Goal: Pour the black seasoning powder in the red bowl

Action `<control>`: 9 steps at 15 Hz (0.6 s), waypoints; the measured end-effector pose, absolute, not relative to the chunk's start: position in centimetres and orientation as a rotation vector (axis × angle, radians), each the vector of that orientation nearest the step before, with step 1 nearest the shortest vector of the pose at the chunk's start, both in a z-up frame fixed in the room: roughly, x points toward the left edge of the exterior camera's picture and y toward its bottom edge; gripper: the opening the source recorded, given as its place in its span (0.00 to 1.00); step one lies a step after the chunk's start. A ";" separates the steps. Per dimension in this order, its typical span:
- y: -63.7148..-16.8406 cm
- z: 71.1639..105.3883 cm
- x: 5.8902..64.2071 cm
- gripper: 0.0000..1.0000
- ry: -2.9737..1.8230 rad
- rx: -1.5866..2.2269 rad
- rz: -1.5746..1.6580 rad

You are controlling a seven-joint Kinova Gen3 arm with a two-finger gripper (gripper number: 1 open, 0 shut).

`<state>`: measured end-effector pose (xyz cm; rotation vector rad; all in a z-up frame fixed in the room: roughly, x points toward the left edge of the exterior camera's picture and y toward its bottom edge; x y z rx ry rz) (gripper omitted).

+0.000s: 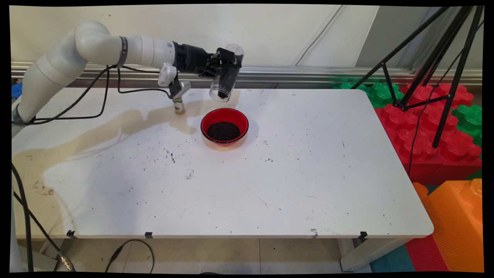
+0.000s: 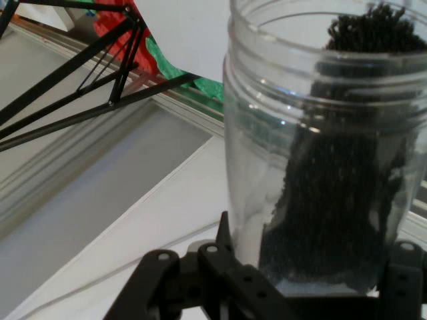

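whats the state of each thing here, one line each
hand: shut on the jar, raised above the table
jar: clear, held tipped with its mouth down over the bowl, dark grains inside
bowl: red, upright on the table, holding a heap of dark grains
small bottle: upright on the table, left of the bowl
table: white, stained at the left, dark grains scattered on it
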<state>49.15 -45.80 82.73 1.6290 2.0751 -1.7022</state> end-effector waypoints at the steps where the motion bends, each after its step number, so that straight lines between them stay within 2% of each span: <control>1: -45.8 82.7 49.1 0.00 2.066 1.634 -1.702; 9: -45.5 82.8 48.9 0.00 2.014 1.660 -1.704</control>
